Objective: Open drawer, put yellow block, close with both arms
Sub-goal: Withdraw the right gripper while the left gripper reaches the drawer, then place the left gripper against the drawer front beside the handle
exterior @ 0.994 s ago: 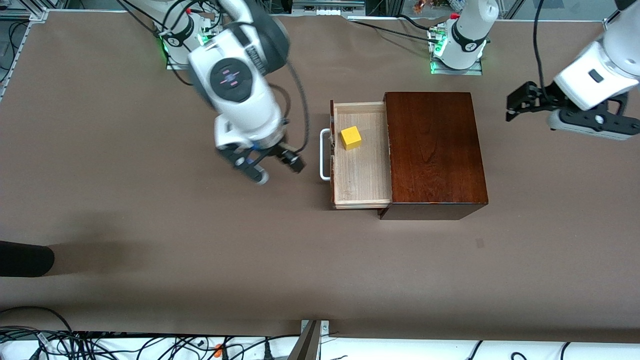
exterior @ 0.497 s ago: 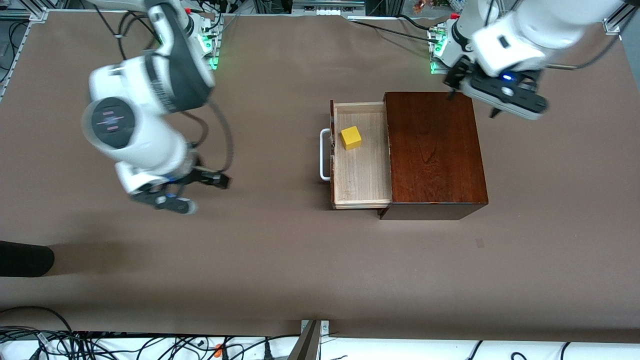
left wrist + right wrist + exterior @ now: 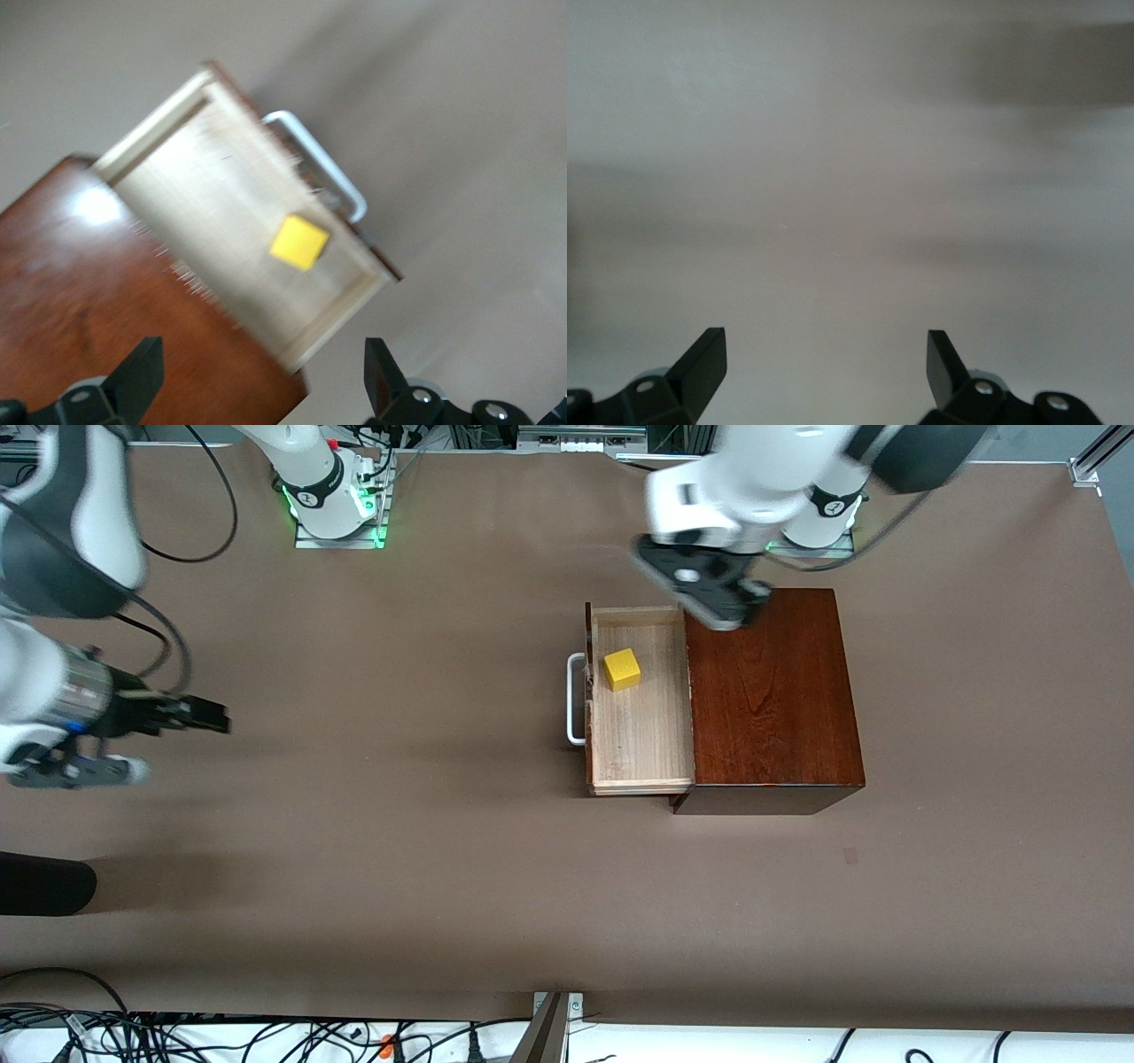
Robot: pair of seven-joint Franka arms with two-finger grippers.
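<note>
The scene is set on a wide table covered with a dull brown sheet (image 3: 443, 868). Two white jointed arms with grey-black bands are seen above it. The right arm (image 3: 62, 531) is stretched out over the bare brown sheet at its own end of the table, well apart from the box. The left arm (image 3: 762, 478) is bent over the corner where the box meets the pulled-out tray, at the edge farther from the front camera.

A glossy dark mahogany wooden box (image 3: 771, 691) is placed near the left arm's base. From it a pale light-wood drawer (image 3: 638, 735) is drawn out toward the right arm's end of the table, and a white loop handle (image 3: 575, 700) is fixed on its dark reddish-brown front.

The black two-finger right gripper (image 3: 151, 735) is held released, its fingers spread wide with nothing between them, only bare sheet being shown below. The black two-finger left gripper (image 3: 261, 376) is likewise spread and empty, with the drawer in view beneath it.

A small bright yellow cube (image 3: 622, 670) is found inside the drawer, on the tray floor, close to the handle front and in the half farther from the front camera.
</note>
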